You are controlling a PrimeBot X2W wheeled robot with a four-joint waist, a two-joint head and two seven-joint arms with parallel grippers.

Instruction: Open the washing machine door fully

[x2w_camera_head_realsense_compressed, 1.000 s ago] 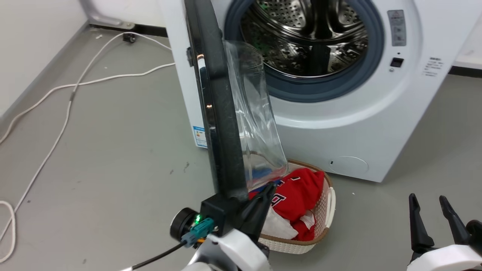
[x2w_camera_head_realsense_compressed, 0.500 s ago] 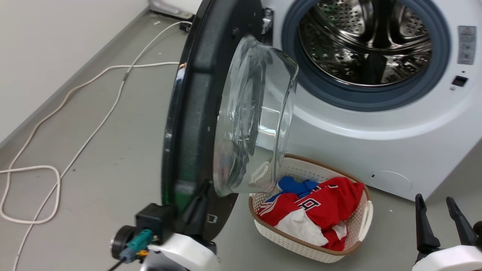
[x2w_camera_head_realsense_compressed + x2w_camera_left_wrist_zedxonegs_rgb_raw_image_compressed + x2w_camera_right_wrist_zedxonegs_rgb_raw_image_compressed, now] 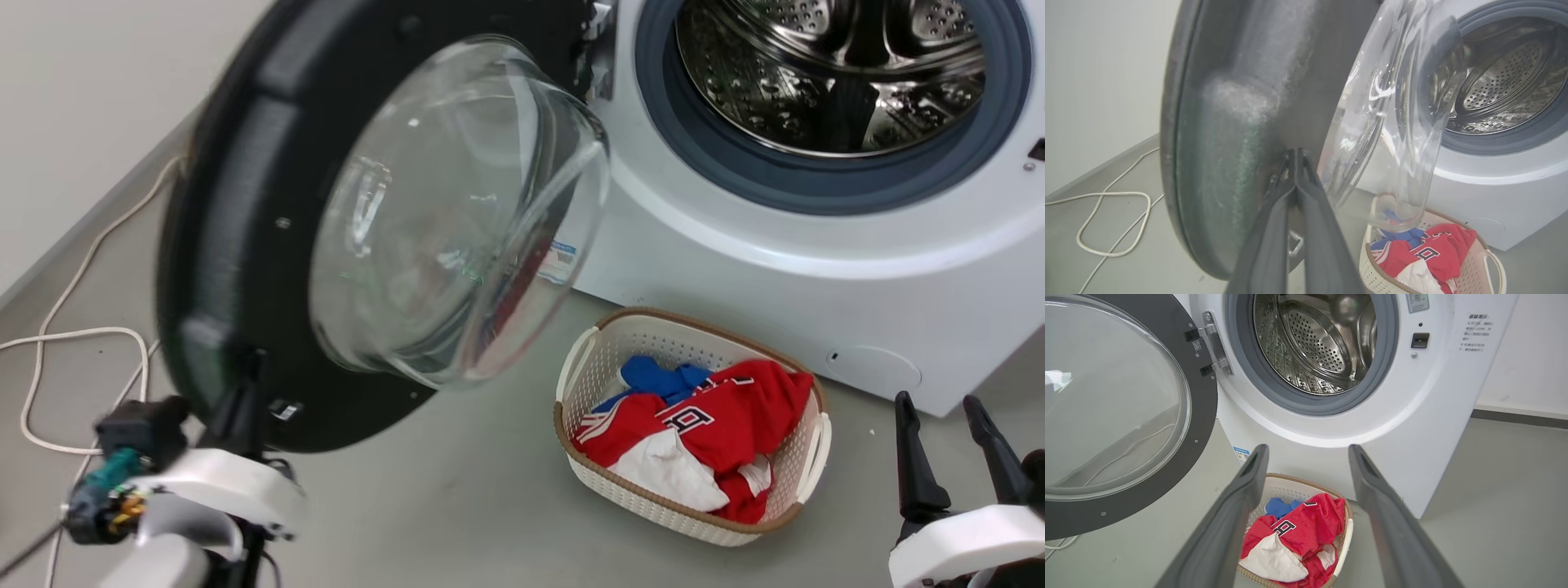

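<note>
Left wrist view: left gripper (image 3: 1295, 157) was clamped shut on nothing, tips pressed against the door's (image 3: 1229, 122) inner face, probably to shove it. Door stood wide off the machine (image 3: 1494, 183). Right gripper (image 3: 1307, 448) hung spread and empty near the basket (image 3: 1290, 477), not needed I guess.

The left gripper (image 3: 1295, 157) rose from the bottom edge with its two dark fingers (image 3: 1265, 241) drawn together, their tips meeting against the inner face of the washing machine door (image 3: 1229, 122). The door stood swung out, its clear glass bowl (image 3: 1400, 122) bulging to the right. Beyond it was the white washing machine (image 3: 1494, 183), with its grey gasket (image 3: 1502, 141) and perforated steel drum (image 3: 1498, 85). A cream basket (image 3: 1492, 261) of red, blue and white clothes (image 3: 1437, 253) sat on the grey floor (image 3: 1126, 269) below the glass. A white cable (image 3: 1110, 222) looped at the left.
</note>
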